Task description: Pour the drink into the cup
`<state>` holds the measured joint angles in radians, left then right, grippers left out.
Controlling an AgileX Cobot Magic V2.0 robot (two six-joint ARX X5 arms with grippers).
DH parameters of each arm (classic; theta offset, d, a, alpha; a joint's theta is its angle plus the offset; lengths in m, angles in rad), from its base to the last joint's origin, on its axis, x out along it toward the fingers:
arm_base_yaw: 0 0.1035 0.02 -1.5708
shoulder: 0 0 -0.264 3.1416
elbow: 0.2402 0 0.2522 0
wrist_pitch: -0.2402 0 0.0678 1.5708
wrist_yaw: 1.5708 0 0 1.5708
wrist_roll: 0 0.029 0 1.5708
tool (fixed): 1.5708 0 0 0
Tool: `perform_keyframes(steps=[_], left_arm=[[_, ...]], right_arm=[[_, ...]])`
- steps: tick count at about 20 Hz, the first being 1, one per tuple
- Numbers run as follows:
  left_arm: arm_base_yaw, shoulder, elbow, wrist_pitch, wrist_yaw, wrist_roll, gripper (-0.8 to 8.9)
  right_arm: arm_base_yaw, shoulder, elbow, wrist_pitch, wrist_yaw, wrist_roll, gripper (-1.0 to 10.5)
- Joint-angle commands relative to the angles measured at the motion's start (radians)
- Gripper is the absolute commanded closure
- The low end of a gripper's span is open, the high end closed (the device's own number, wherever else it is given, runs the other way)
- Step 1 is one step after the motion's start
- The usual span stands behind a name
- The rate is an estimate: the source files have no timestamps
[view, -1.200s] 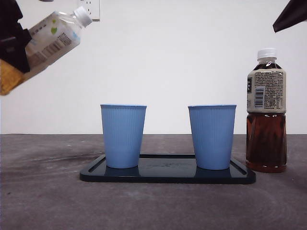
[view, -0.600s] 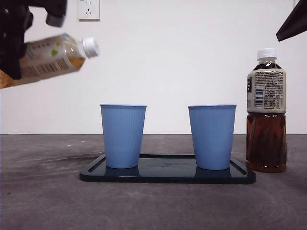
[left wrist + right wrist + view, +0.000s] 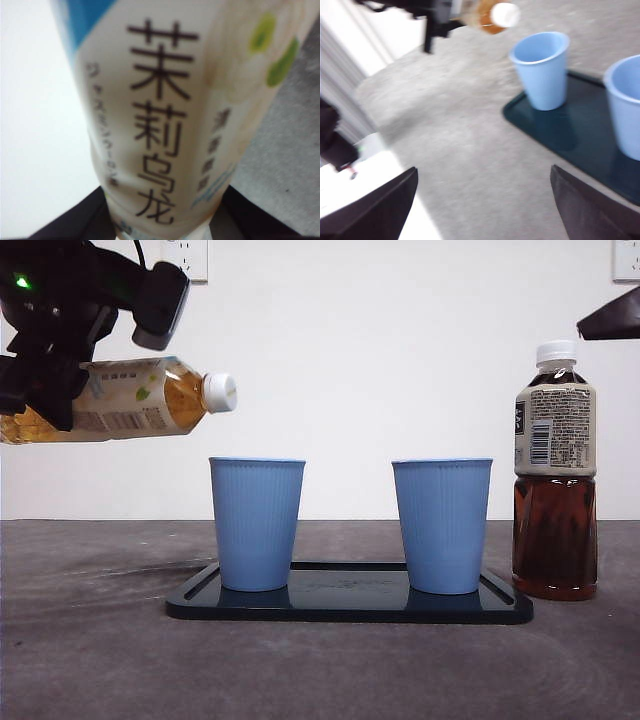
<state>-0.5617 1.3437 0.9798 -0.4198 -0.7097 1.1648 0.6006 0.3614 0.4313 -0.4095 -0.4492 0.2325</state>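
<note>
Left gripper (image 3: 40,390) high at the far left of the front view, clamped round the body of a tea bottle (image 3: 120,398). Bottle lies nearly level in the air, white cap (image 3: 220,393) pointing toward the cups, cap on. Amber liquid shows at the neck and at the base end. Cap sits above and just left of the left cup's rim, not over the mouth. Left wrist view: label (image 3: 165,115) fills the frame, blurred, dark print on pale wrap, with the black jaws pressed against either side of the bottle low in the picture.

Left cup (image 3: 257,523), blue, ribbed, upright on the left end of a dark tray (image 3: 350,605). Contents cannot be seen from this level.

Right cup (image 3: 442,525), same make, upright on the tray's right end, apart from the first.

Tray flat on a grey table (image 3: 90,660).

Second bottle (image 3: 556,470), dark tea, capped, upright on the table just right of the tray, not touching it.

Right gripper (image 3: 482,200) shows only as a black tip at the front view's top right corner, above that bottle. Its wrist view has both jaws spread wide, nothing between them; both cups and the tray edge lie beyond, blurred.
</note>
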Motion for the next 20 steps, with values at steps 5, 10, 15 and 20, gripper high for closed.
perform_keyframes(steps=[5,10,15,20], left_arm=[[-0.018,0.023,0.039,0.051,-0.041,0.031,6.61],[-0.029,0.024,0.039,0.053,-0.056,0.058,6.61],[-0.029,0.024,0.039,0.053,-0.083,0.058,6.61],[-0.029,0.024,0.039,0.053,-0.084,0.058,6.61]], right_arm=[[0.007,0.002,0.008,0.011,-0.015,-0.010,5.2],[0.007,0.002,0.008,0.011,-0.021,-0.010,5.2],[0.007,0.002,0.008,0.011,-0.026,-0.010,5.2],[0.007,0.002,0.008,0.010,-0.026,-0.010,5.2]])
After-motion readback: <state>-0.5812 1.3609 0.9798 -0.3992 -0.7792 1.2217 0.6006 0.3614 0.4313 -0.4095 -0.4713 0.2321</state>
